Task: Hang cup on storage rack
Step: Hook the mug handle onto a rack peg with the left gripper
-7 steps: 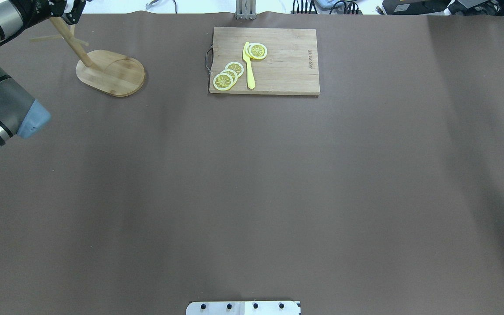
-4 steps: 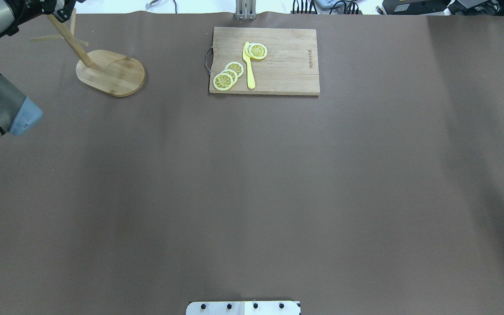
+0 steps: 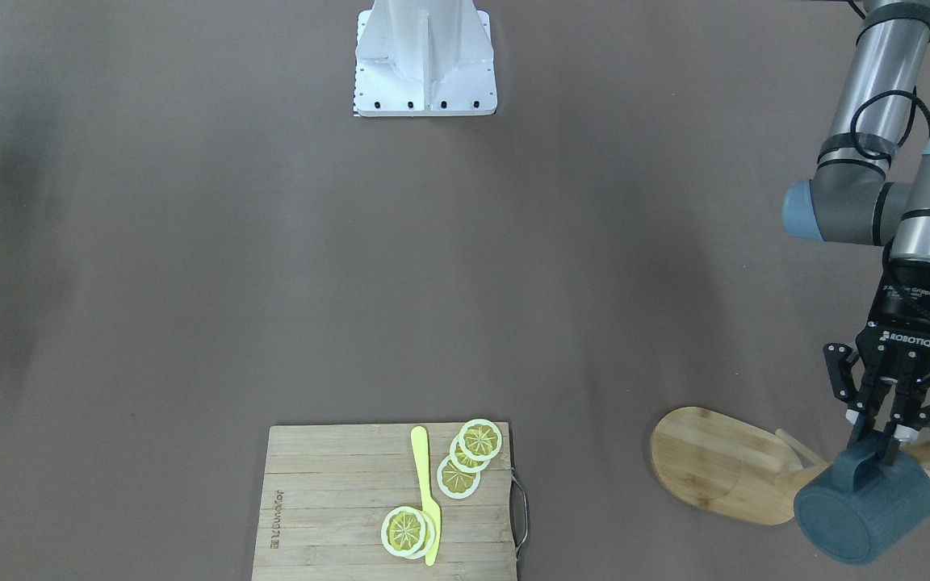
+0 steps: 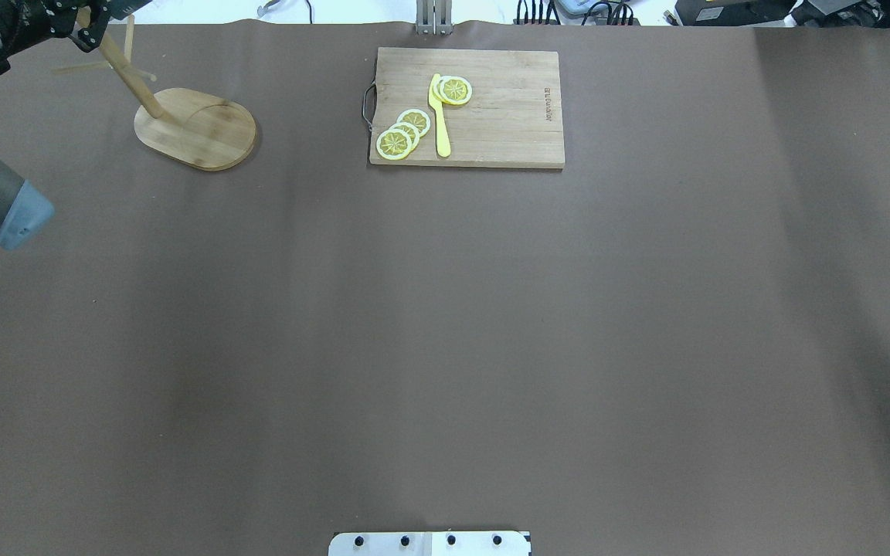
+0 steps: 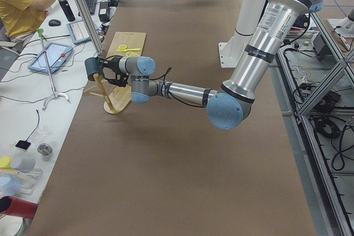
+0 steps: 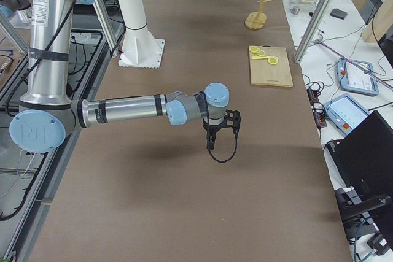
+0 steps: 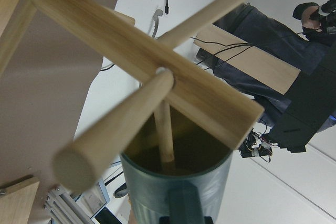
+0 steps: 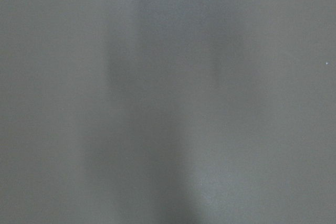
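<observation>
My left gripper (image 3: 885, 442) is shut on the loop handle of the slate-blue cup (image 3: 865, 504) and holds it on its side at the top of the bamboo storage rack (image 3: 715, 464). In the left wrist view the cup's olive mouth (image 7: 178, 174) faces the thick post (image 7: 142, 51), and a thin peg (image 7: 165, 137) reaches into the mouth. In the overhead view the rack's base (image 4: 198, 127) shows, the left gripper (image 4: 78, 19) is at the top left edge, and the cup is mostly out of view. My right gripper (image 6: 210, 142) hovers low over the bare table; it is open.
A cutting board (image 4: 467, 106) with lemon slices (image 4: 402, 133) and a yellow knife (image 4: 439, 116) lies at the far middle. The robot's base plate (image 4: 429, 544) is at the near edge. An operator (image 5: 19, 4) sits past the table's far edge.
My left arm has moved left in the overhead view, and the left gripper has slid left along the top of the rack. The rack and board have not moved.
</observation>
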You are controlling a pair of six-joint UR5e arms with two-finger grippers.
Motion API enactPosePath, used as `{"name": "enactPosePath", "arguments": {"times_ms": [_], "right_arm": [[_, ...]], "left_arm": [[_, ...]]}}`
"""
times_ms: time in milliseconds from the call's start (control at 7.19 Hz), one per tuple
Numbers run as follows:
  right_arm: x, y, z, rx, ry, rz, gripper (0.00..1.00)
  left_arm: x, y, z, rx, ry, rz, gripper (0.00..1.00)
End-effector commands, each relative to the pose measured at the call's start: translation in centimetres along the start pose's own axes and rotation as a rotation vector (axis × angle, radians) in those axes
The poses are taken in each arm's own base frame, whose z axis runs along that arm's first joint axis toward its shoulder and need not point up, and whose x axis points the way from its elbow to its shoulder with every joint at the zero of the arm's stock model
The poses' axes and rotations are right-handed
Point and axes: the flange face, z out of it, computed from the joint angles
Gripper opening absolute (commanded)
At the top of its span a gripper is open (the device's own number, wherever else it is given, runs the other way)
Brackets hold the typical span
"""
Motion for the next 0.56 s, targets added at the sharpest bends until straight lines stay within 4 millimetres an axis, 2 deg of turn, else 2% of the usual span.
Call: {"name": "enactPosePath", "arguments": {"times_ms": [0,417], "right_arm": [[-0.73,0.06,-0.69,0.012,-0.008,-0.008,1.00],[-1.15,-0.27,-0.84,0.015,-0.011,-0.011,1.00]], "left_arm": [[-0.17,-0.31,-0.10,0.005,-0.004,0.001,0.00],[-0.50,-1.09,-0.52,0.010,-0.007,0.003,0.00]]}}
